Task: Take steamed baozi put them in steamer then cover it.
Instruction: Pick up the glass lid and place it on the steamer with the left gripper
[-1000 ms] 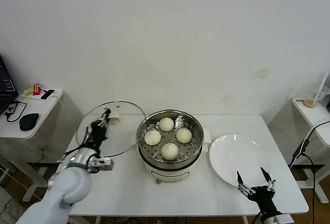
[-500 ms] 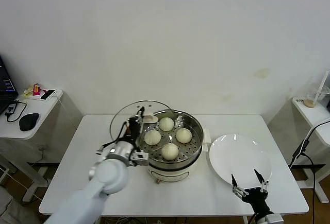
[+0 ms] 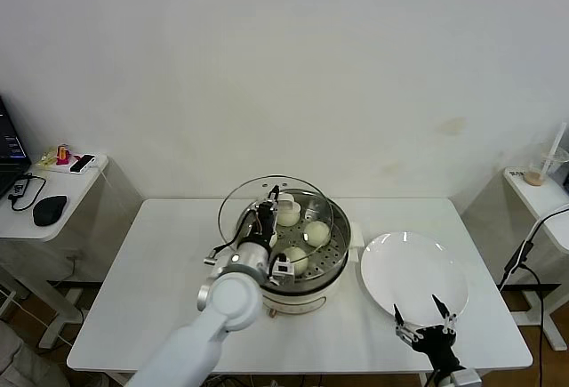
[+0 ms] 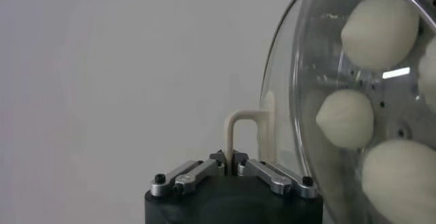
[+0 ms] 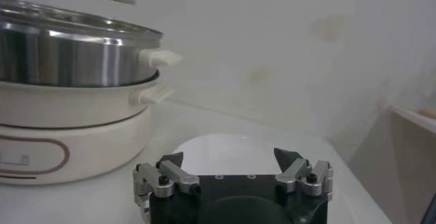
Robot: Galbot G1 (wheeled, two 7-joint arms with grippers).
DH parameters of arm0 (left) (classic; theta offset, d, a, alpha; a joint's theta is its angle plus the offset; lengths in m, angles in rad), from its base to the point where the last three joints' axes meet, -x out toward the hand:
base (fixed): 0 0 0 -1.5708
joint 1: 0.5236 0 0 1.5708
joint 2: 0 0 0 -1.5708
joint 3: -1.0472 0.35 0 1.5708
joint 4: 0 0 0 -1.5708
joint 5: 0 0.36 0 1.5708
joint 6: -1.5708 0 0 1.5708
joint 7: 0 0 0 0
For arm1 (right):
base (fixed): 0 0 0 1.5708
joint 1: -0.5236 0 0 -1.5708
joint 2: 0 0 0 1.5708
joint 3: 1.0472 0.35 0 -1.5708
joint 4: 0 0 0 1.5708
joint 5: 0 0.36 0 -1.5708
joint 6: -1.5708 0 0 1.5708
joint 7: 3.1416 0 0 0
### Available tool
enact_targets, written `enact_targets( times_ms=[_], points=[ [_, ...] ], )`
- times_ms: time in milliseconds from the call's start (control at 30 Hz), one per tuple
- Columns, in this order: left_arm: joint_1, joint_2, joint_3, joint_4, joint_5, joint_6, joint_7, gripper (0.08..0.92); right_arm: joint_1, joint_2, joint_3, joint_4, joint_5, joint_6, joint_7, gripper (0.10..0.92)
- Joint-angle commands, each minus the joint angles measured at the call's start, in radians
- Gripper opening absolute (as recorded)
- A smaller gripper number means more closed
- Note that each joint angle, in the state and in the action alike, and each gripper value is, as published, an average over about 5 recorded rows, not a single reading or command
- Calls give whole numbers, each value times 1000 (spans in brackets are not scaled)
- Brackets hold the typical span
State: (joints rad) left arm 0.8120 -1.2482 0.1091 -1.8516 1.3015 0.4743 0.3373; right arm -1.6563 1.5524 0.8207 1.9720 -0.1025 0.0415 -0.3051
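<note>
— At the table's near edge, what is there?
— The right gripper (image 3: 425, 327) sits low by the near rim of the white plate (image 3: 413, 271), fingers spread and holding nothing; the right wrist view shows both fingertips apart over the table (image 3: 160, 289).

— And further in?
— The left gripper (image 3: 268, 210) reaches over the steamer's (image 3: 293, 291) left side, clamped on the cream handle (image 4: 240, 131) of the glass cover (image 3: 240, 205). The left wrist view shows the fingers pinched around that handle.

— Where is the cover?
— Held above the steamer, tilted and offset toward the left, overlapping most of the pot but not seated on its rim.

— The steamed baozi (image 3: 316, 232)?
— On the perforated tray inside the steamer, partly seen through the glass.

— Beyond the table?
— A side table (image 3: 53, 193) on the left carries a computer mouse (image 3: 49, 210) and small items.
</note>
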Motion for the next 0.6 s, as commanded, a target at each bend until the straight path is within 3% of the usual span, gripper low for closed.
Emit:
enact_targets(
  times_ms=[33, 600],
  points=[
    [0, -95, 14, 49, 72, 4, 17, 132, 2, -2, -7, -8, -7, 3, 1, 823],
    [72, -139, -15, 70, 112, -17, -24, 132, 0, -16, -20, -24, -3, 10, 5, 823]
  ],
)
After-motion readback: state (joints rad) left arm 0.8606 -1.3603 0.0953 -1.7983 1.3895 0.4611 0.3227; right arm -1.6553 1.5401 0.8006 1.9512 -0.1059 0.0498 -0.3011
